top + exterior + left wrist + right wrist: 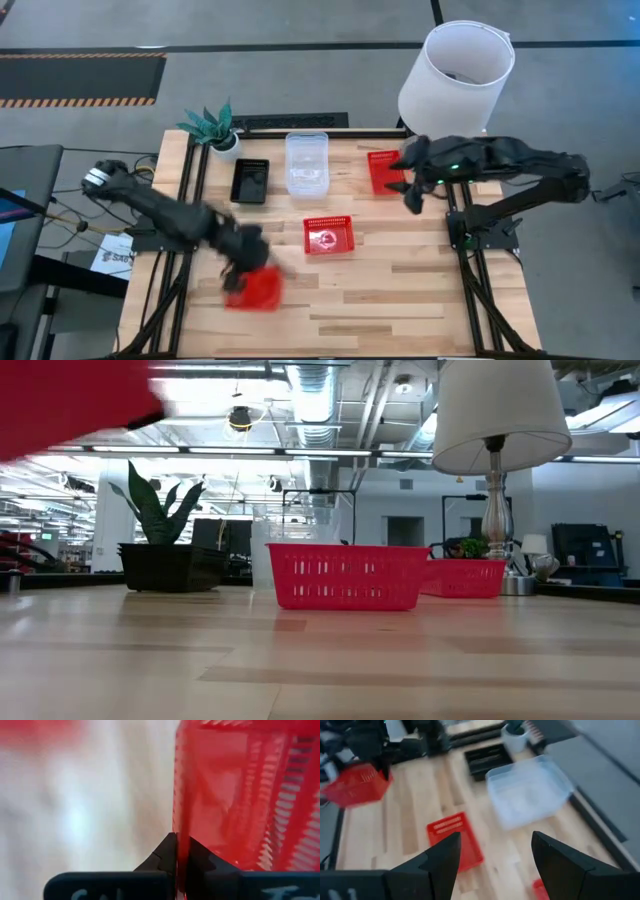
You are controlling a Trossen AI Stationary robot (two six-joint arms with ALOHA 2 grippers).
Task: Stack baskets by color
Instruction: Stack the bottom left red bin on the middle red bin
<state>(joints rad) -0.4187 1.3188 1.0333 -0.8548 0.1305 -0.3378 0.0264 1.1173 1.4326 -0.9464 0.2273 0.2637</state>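
Red mesh fills the left wrist view: the left hand (176, 851) has its fingers pressed together on the rim of a red basket (255, 288) at the near left of the wooden counter (400, 290). In the low view that basket hangs tilted above the counter; its long axis is too blurred to tell. The right hand (412, 196) hovers at the far right with its fingers spread wide and nothing between them, just beside a second red basket (384, 170). A third red basket (328, 235) lies mid-counter, long axis left to right. A clear basket (306, 163) and a black basket (250, 181) sit at the far side, long axes pointing far to near.
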